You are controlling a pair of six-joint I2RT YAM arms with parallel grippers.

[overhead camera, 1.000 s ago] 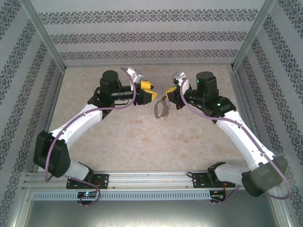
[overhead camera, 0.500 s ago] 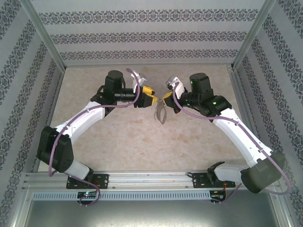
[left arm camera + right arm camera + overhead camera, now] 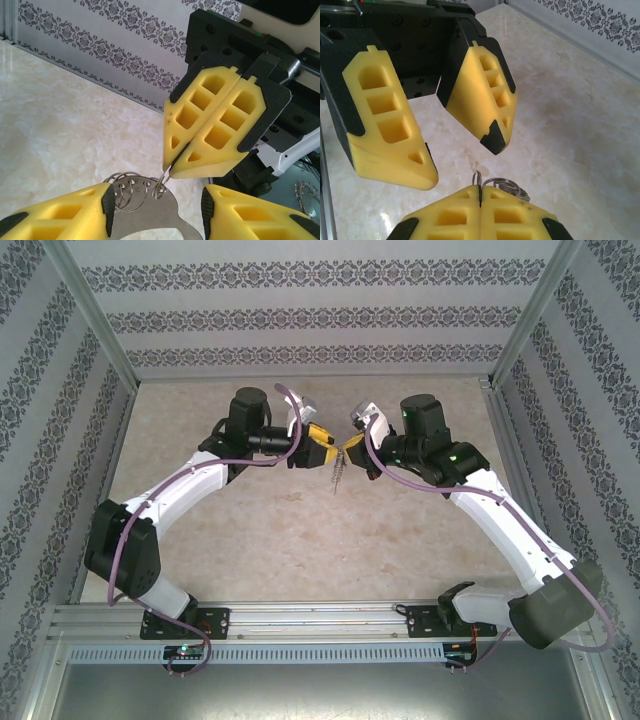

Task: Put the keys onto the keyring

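Grey metal keyring [image 3: 337, 475] is pictured hanging clear of the marble-patterned table [image 3: 300, 550], long axis pointing down. It is pinched by a small wire loop [image 3: 162, 179] at its top in the right gripper [image 3: 480, 192], whose jaws are pressed together. The left gripper [image 3: 156, 205], jaws apart, is set astride the ring's upper end, directly facing it. The key cannot be made out, and the ring's lower part is cut off in both wrist views.
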